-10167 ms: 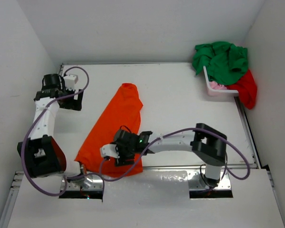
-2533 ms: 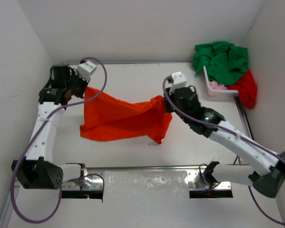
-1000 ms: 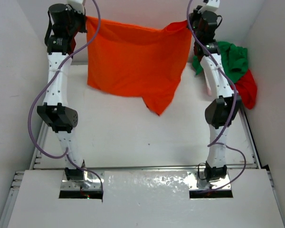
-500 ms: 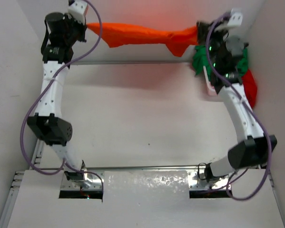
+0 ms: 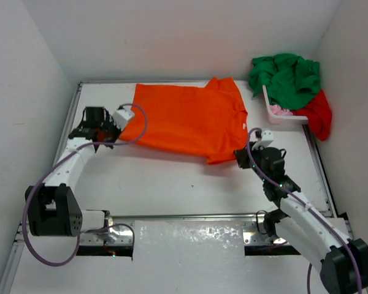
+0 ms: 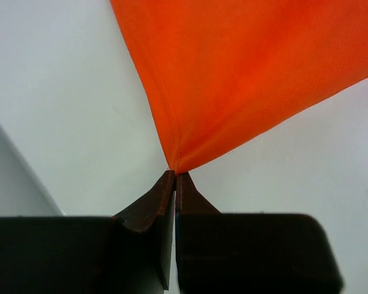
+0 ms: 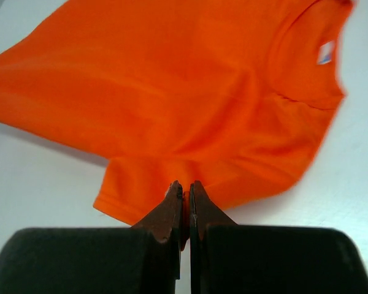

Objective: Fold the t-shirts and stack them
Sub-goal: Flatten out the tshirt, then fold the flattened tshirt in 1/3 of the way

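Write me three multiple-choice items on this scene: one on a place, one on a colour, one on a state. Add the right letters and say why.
1. Where is the orange shirt?
A. spread on the table
B. hanging in the air
C. rolled into a ball

2. What colour is the shirt heaped on top at the basket?
A. blue
B. green
C. yellow

3. How is the left gripper?
A. wide open
B. shut on nothing
C. shut on a corner of the orange shirt

Answers:
1 B: both grippers hold its near edge up over the far half of the table.
2 B: the green shirt tops the heap.
3 C: the left wrist view shows the jaws pinching the cloth's tip.
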`<move>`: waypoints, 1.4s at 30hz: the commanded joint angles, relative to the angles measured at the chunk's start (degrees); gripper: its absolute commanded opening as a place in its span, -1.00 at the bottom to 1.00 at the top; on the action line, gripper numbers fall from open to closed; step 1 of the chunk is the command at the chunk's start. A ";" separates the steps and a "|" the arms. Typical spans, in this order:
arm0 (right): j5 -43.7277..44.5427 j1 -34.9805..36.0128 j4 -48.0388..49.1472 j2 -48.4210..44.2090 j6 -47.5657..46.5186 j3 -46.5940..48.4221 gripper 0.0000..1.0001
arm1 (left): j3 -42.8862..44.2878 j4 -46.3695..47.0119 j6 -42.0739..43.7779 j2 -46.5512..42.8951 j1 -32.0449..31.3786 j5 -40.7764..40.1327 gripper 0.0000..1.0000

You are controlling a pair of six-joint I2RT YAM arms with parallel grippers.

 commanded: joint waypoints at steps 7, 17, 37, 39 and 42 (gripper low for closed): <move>0.86 8.25 -4.41 -7.40 10.63 -13.74 -1.00 | -18.73 -3.51 2.99 -11.40 0.65 -5.94 -1.00; 4.20 8.07 -3.28 -1.10 5.38 -6.38 -1.00 | -15.85 -1.77 -4.29 -7.65 0.65 -2.78 -1.00; -0.89 1.04 -1.60 36.08 -11.07 22.19 -1.00 | -5.83 9.93 -14.05 8.62 1.53 -6.65 -1.00; -0.81 1.04 -1.87 37.67 -11.42 23.25 -1.00 | -6.17 10.28 -14.23 9.07 1.53 -6.83 -1.00; -0.11 0.87 -1.95 39.60 -12.48 24.66 -1.00 | -6.88 11.69 -14.67 10.03 1.53 -7.97 -1.00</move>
